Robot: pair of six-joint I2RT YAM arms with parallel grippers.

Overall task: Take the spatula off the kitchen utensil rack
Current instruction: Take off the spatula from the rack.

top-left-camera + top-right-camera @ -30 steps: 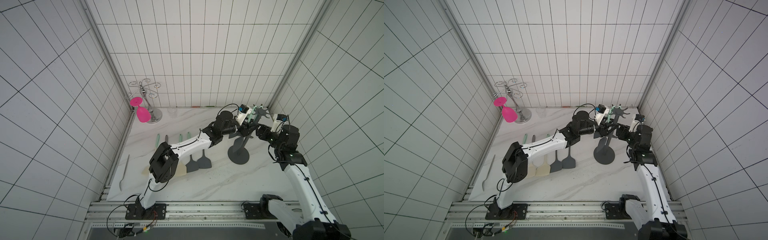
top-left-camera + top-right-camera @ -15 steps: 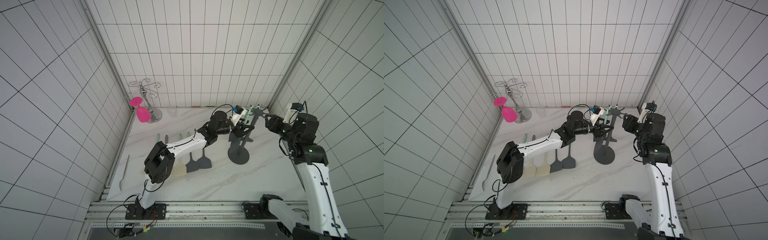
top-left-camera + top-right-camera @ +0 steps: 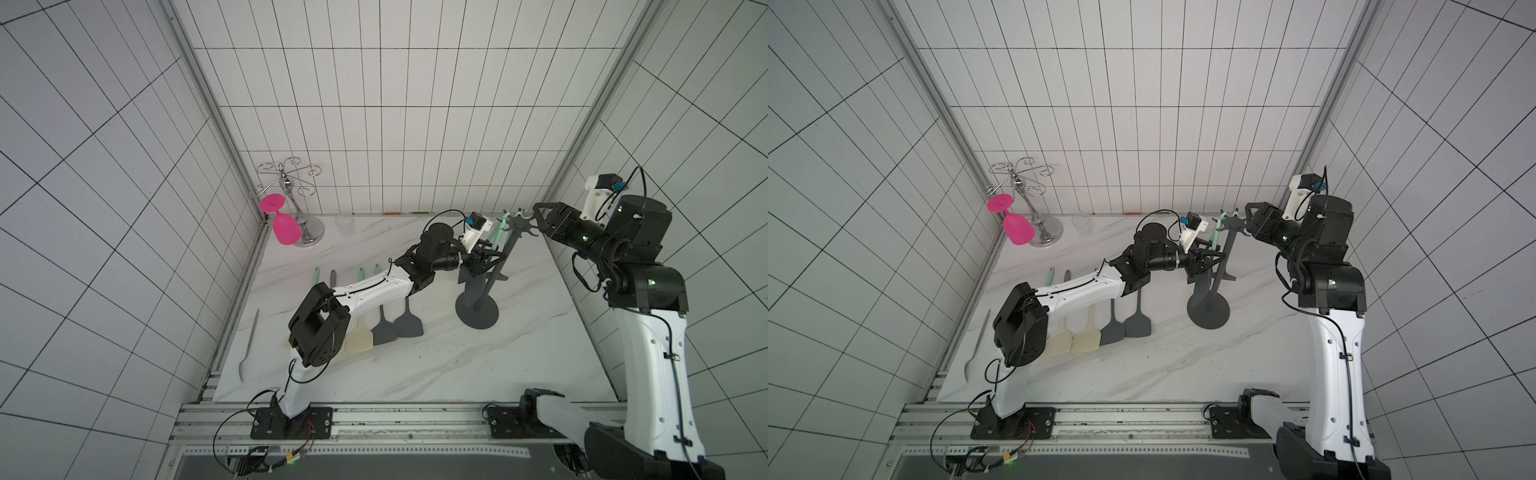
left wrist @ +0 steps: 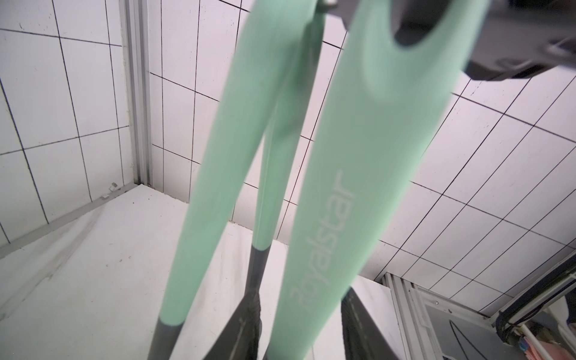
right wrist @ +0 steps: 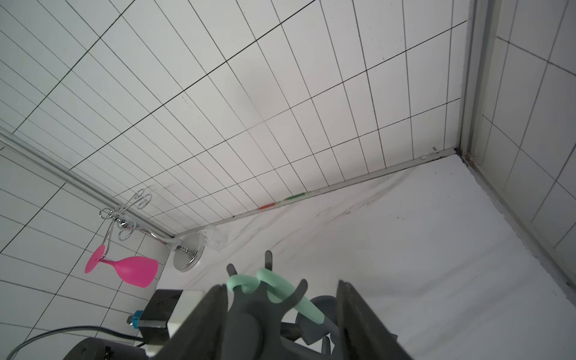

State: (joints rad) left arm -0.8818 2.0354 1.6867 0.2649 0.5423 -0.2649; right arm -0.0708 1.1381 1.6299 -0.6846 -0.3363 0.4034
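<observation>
The dark grey kitchen utensil rack [image 3: 476, 311] [image 3: 1208, 309] stands on the marble table at the back right. Spatulas with mint handles hang from its top hooks. My left gripper [image 3: 487, 259] [image 4: 300, 291] reaches in from the left around the nearest spatula [image 4: 343, 187] [image 3: 497, 235]. One of its fingers [image 4: 353, 314] meets the handle; a thin strip of table shows beside the other. My right gripper [image 3: 536, 218] [image 5: 282, 299] is open, its jaws wide just right of the rack's star of hooks [image 5: 249, 311], gripping nothing.
Two more mint-handled spatulas [image 4: 218, 156] hang behind the nearest one. Several spatulas [image 3: 399, 326] lie in a row under my left arm. A chrome glass holder [image 3: 291, 187] with a pink glass [image 3: 284, 228] and a small clear glass [image 3: 344, 224] stand at the back left.
My right arm has risen from beside the rack's pole to its top, jaws now just right of the star of hooks. My left gripper stays at the hanging handles and its fingers have narrowed.
</observation>
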